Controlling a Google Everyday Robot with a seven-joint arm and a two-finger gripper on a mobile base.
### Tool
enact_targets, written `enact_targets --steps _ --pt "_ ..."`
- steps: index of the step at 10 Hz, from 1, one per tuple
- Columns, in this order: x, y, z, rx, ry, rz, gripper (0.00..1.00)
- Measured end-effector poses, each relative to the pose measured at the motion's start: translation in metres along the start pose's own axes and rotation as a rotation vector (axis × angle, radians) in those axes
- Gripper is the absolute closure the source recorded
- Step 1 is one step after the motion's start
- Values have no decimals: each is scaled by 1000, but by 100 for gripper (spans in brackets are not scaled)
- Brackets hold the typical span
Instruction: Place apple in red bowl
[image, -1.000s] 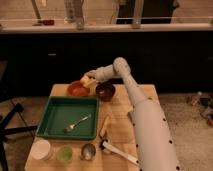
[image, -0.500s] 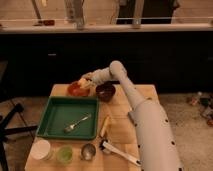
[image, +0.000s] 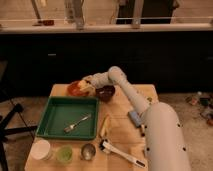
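Since a second ago the end effector has barely moved, and is still sitting at the red bowl's right rim. End effector is closed on the apple (image: 82, 85), which is showing as a pale yellow blob right at the bowl's right rim, above or just inside it; cannot tell whether it is touching the bowl. Red bowl is sitting at the far left corner of the table (image: 122, 117), with the dark bowl (image: 105, 92) just beside it to the right. Arm is reaching in from the lower right, elbow bending above the dark bowl. Green tray (image: 55, 127) is occupying the left half of the table, with a fork (image: 76, 123) lying diagonally inside it. Yellowish strip (image: 104, 127) is lying just right of the tray. Along the near edge: a white cup (image: 42, 149), a green cup (image: 64, 153), a small metal cup (image: 88, 151), and a white-handled tool (image: 121, 153) lying at an angle. A blue-grey block (image: 136, 118) is resting near the robot's body.
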Motion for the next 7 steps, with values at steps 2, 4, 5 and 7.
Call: enact_targets --steps 2,4,5,7 --pt "2 0 3 6 6 7 100" --pt "4 0 6 9 11 14 100" --pt "6 0 8 8 13 17 100" --pt "8 3 11 2 18 20 100"
